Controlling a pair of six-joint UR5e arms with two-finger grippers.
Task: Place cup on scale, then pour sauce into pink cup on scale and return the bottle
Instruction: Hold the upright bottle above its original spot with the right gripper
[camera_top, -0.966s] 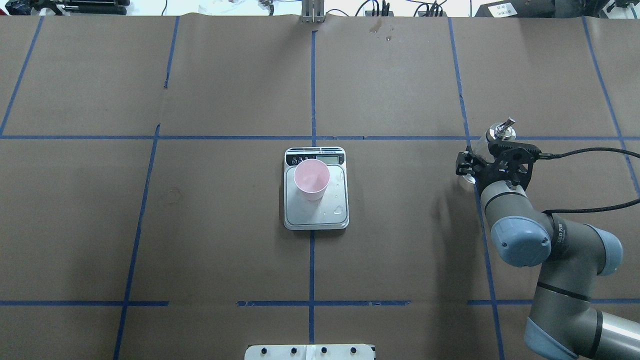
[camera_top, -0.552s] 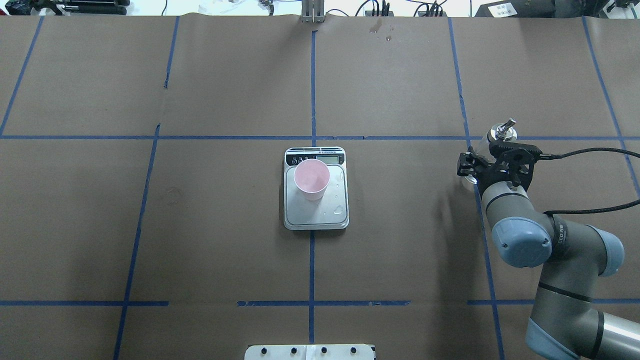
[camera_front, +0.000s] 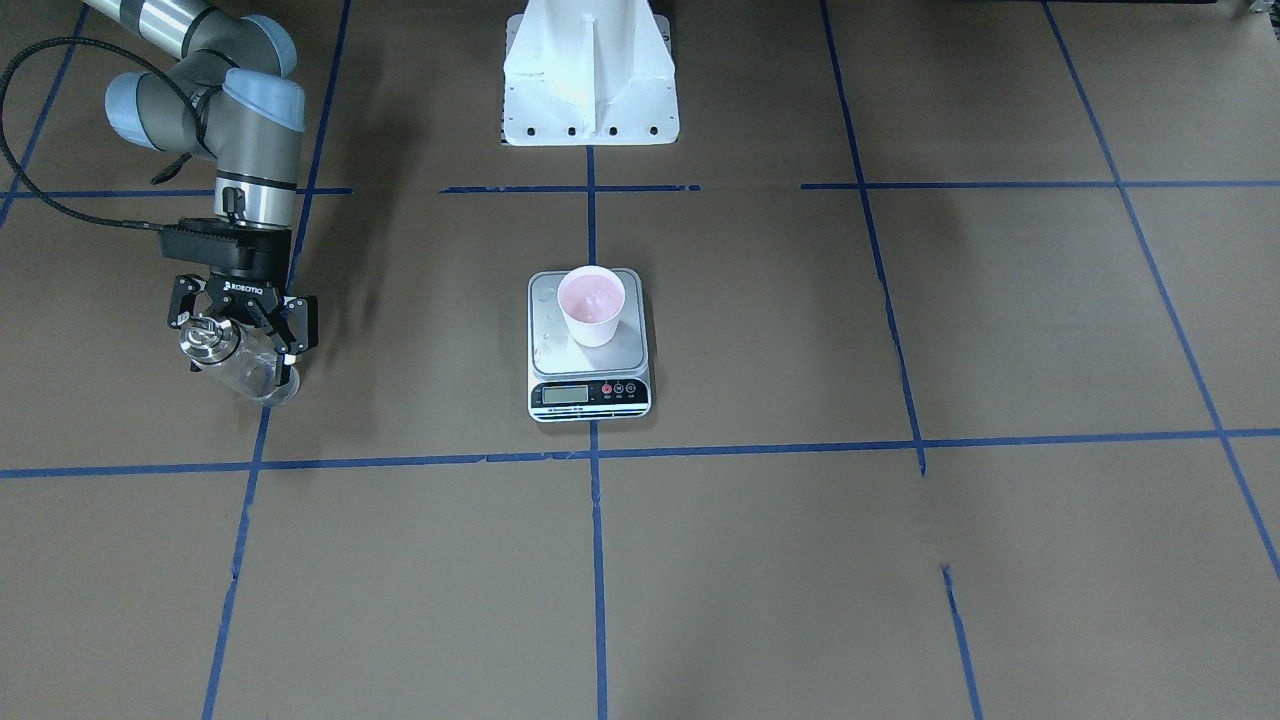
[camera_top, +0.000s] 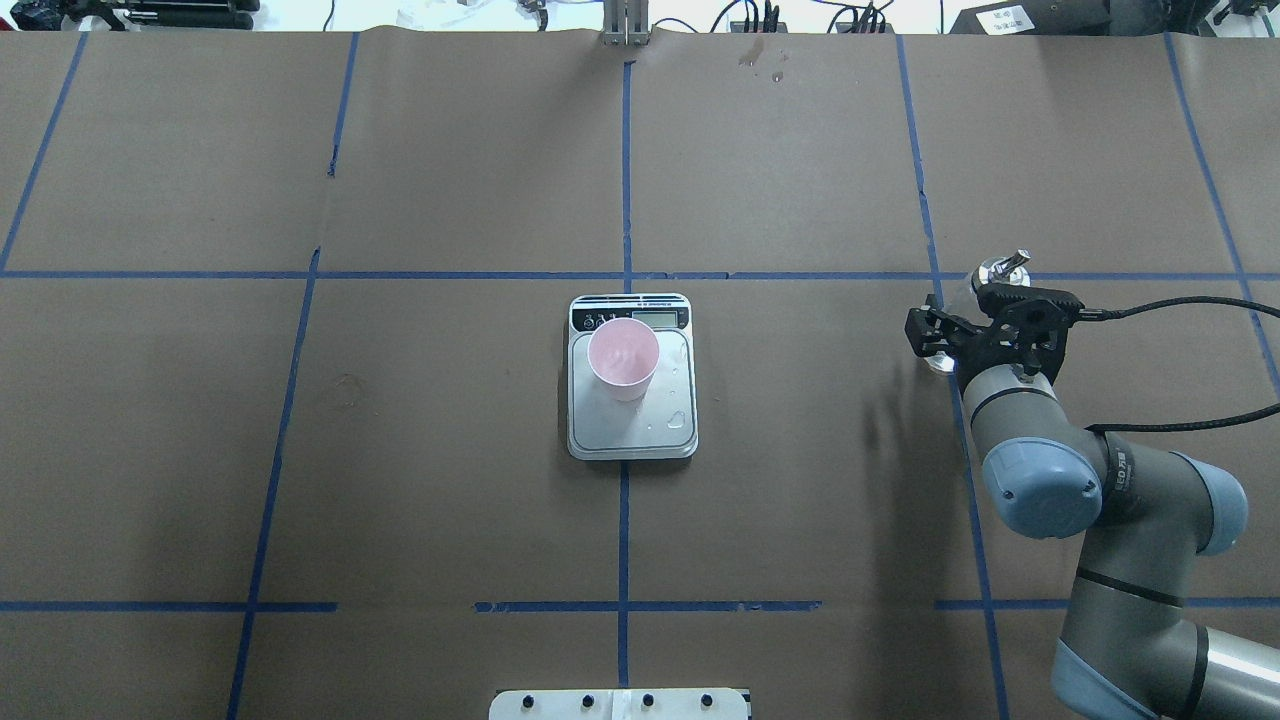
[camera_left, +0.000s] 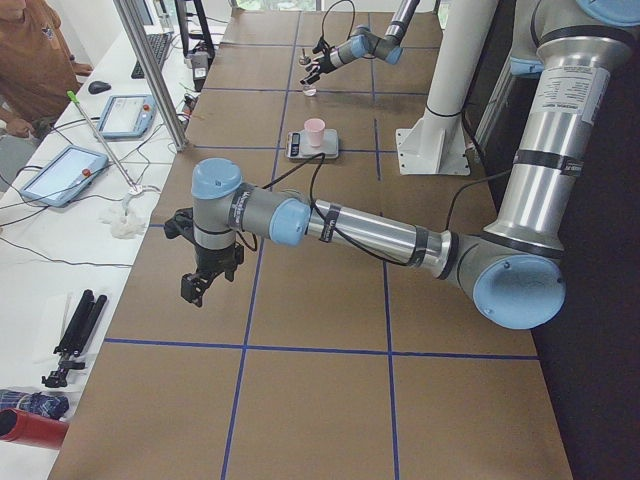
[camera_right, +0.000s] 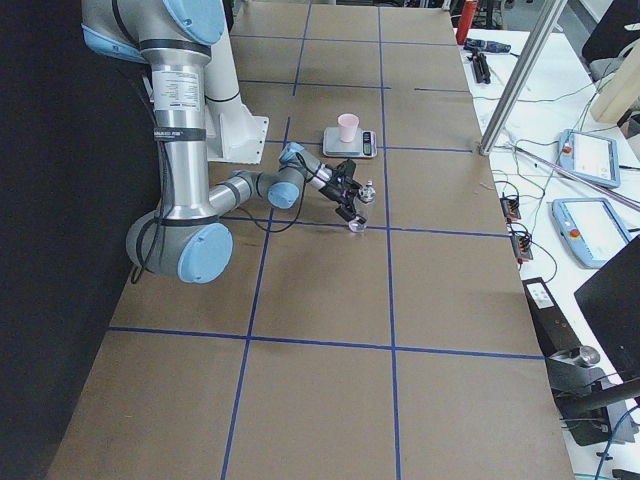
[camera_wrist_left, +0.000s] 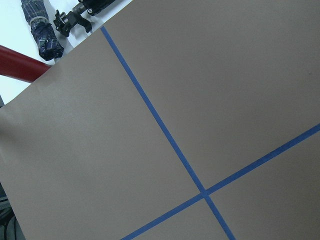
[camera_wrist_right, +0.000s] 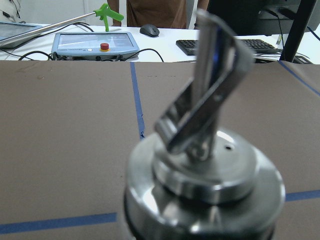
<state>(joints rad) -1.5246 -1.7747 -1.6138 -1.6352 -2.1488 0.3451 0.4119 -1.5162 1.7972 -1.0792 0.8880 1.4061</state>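
The pale pink cup (camera_top: 623, 357) stands on the back left of the silver scale (camera_top: 672, 435), also in the front view, cup (camera_front: 591, 305) and scale (camera_front: 590, 394). My right gripper (camera_front: 240, 325) is open around the clear glass bottle (camera_front: 247, 367) at the table's right side with its base at or just above the paper. Its silver pourer cap (camera_top: 1001, 269) shows above the wrist and fills the right wrist view (camera_wrist_right: 205, 170). My left gripper (camera_left: 197, 285) hangs over the table's far left end; it is open.
Small drops of liquid (camera_top: 678, 420) lie on the scale's platform. The white robot base (camera_front: 590, 70) stands behind the scale. Blue tape lines grid the brown paper. A folded umbrella (camera_wrist_left: 42, 37) and a red object lie past the table's left end.
My right gripper has opened around the bottle; the cap sits lower in the overhead view. Cup and scale have not moved.
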